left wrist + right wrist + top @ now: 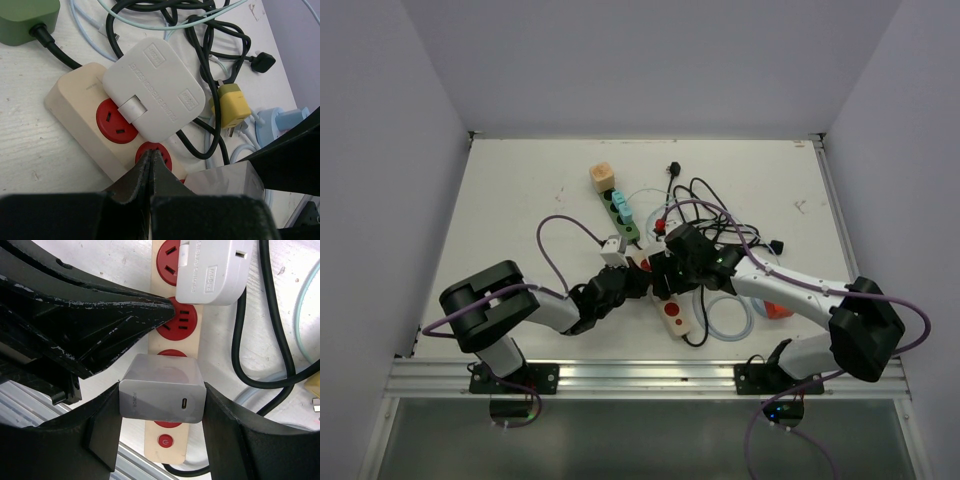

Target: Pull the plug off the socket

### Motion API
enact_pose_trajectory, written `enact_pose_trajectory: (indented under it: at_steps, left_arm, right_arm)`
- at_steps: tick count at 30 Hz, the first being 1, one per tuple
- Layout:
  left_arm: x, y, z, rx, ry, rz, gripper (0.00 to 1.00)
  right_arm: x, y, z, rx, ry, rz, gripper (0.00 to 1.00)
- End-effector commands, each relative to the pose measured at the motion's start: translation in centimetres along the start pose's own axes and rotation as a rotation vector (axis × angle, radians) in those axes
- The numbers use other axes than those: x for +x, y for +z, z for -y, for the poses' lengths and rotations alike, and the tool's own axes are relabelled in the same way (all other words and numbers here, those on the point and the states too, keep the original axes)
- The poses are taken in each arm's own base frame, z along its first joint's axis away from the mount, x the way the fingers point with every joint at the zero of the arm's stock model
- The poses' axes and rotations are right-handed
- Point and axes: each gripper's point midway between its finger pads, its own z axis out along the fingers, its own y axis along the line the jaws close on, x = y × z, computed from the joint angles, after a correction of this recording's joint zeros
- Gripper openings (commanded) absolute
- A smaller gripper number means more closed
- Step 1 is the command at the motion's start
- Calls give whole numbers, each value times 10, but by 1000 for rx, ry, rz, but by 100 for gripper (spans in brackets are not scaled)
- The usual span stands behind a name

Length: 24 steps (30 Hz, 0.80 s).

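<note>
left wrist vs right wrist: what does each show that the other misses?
Only left wrist: green power strip, black plug, pale blue plug. Only right wrist: right gripper clamped on the grey charger sides, and the red power button. Both: beige power strip with red sockets, white adapter plugged in, shut left gripper.

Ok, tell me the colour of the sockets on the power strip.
Red sockets on a cream strip, best seen in the left wrist view.
</note>
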Motion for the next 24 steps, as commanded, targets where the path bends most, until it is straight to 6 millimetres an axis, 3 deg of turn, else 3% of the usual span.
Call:
enact_pose_trajectory:
  at_steps: [1, 3, 10, 24]
  left_arm:
    - [69, -34, -102, -308, 209, -267, 0]
    - [69, -33, -102, -309, 207, -267, 0]
    - [71, -31, -101, -304, 214, -279, 0]
    - [74, -29, -101, -304, 221, -294, 0]
  right_arm:
    - [-45, -28, -42, -174, 35, 149, 0]
    - [-45, -25, -37, -143, 29, 150, 0]
    - [-41, -22, -56, -58, -84, 116, 0]
    - [-36, -9, -68, 14, -135, 84, 0]
